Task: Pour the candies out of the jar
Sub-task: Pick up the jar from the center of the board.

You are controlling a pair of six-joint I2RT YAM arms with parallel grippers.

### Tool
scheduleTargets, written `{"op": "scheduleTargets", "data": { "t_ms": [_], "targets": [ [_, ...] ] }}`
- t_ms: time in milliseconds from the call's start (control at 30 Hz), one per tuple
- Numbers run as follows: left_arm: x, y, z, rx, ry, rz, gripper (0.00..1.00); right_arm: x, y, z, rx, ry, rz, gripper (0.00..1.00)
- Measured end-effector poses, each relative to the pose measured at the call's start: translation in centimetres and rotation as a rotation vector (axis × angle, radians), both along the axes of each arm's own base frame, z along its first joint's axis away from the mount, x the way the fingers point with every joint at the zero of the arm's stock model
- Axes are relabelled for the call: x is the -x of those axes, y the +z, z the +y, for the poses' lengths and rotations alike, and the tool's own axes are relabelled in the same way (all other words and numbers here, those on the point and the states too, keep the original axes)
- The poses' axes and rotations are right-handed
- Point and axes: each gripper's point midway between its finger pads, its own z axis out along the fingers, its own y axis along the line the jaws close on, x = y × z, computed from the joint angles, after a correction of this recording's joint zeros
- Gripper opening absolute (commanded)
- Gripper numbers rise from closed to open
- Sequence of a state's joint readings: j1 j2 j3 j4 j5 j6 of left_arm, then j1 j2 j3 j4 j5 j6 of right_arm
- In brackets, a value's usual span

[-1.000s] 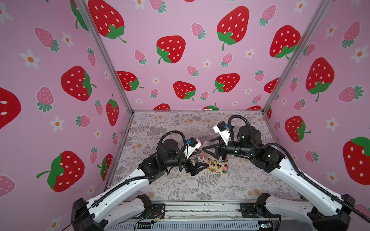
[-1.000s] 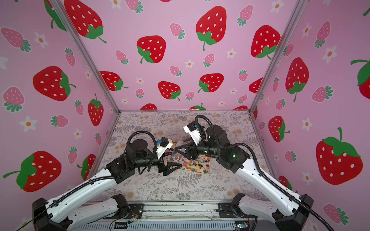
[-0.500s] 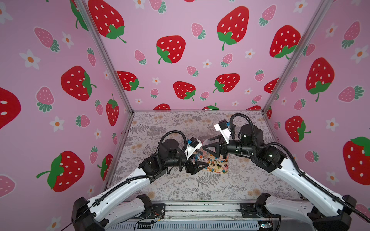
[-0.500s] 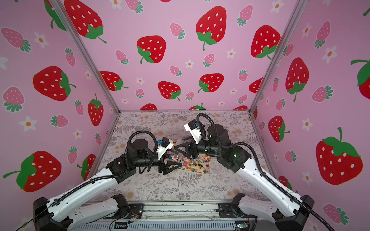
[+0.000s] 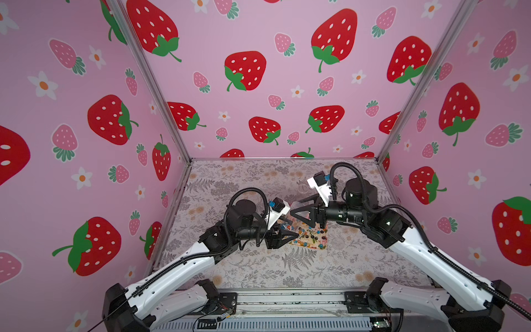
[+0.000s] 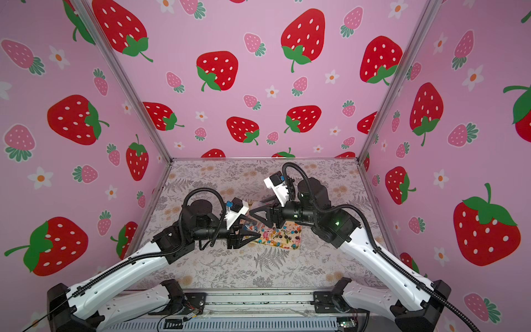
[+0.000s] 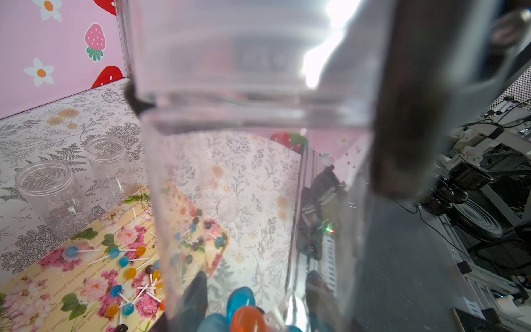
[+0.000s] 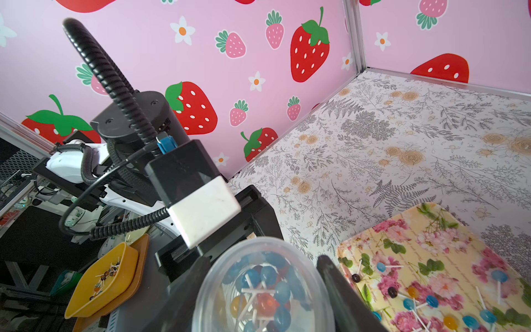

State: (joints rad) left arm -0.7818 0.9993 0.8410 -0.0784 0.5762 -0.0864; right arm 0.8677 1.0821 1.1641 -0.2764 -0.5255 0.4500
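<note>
Now, left end effector [image 5: 287, 229]: clamping on the jar [image 7: 258, 172], having snapped shut from wide open within the last second; pressing the clear wall from both sides in the left wrist view.
Jar: hanging aloft between the two arms, above the left end of the tray [image 8: 459, 244] as far as both top views are showing, not resting on the desk [image 5: 258, 273]; now being gripped twice, so probably passing from right to left, or being steadied for a tilt.
Candies [image 8: 267, 290]: still bunching inside at one end of the jar, showing blue and orange heads on white sticks; not yet pouring out.
Mouth of the jar: not showing clearly, so no telling about a lid.
Tray: lying flat on the desk, already carrying many loose candies scattered across its flower print.
Right end effector [image 5: 297, 207]: flanking the same jar from the opposite side and seeming to be pinching it, barely changing over that second; likely needing to be letting go, or turning together with the left, before any pouring.
Risk: twisting thin plastic between two grips and flinging sticks past the tray's rim.
Empty jars [image 7: 54, 195]: standing upright and open on the desk just beyond the tray, apart from both arms.
</note>
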Motion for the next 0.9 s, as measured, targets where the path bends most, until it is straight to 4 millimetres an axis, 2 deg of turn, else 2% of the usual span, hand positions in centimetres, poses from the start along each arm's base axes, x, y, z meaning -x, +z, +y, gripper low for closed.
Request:
{"op": "scheduleTargets", "data": {
  "t_ms": [33,100,200,533,900],
  "targets": [
    [0.0,0.1,0.0,0.002,0.003,0.002,0.51,0.0,0.1,0.0,-0.003,-0.002,-0.001,0.72],
    [0.0,0.3,0.1,0.008,0.014,0.0,0.51,-0.3,0.1,0.0,-0.001,-0.014,-0.008,0.86],
    [-0.2,0.9,0.4,0.021,0.032,-0.012,0.51,-1.0,0.2,-0.3,-0.002,-0.063,-0.001,0.93],
    [-0.5,1.0,0.4,0.028,0.05,-0.013,0.51,-1.8,3.3,-1.7,-0.094,-0.176,-0.016,0.9],
    [-0.7,0.9,0.3,0.028,0.059,-0.006,0.51,-2.5,3.0,-0.9,-0.09,-0.181,0.02,0.9]
  ]
}}
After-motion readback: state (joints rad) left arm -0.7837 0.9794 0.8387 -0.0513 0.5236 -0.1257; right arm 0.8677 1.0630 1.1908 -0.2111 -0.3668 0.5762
